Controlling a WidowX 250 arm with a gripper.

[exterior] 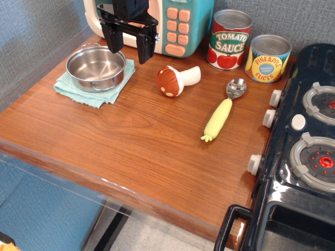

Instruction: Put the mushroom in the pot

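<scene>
The mushroom (pixel 177 79) lies on its side on the wooden table, reddish-brown cap to the left and white stem pointing right. The shiny steel pot (pixel 96 68) stands empty on a light green cloth (pixel 84 90) at the back left. My gripper (pixel 129 51) hangs above the table between the pot and the mushroom, just right of the pot's rim. Its two black fingers are spread apart with nothing between them.
A toy microwave (pixel 178 26) stands behind the gripper. A tomato sauce can (pixel 229 40) and a pineapple slices can (pixel 268 58) stand at the back right. A yellow-handled scoop (pixel 222 112) lies right of the mushroom. A toy stove (pixel 303 141) borders the right edge.
</scene>
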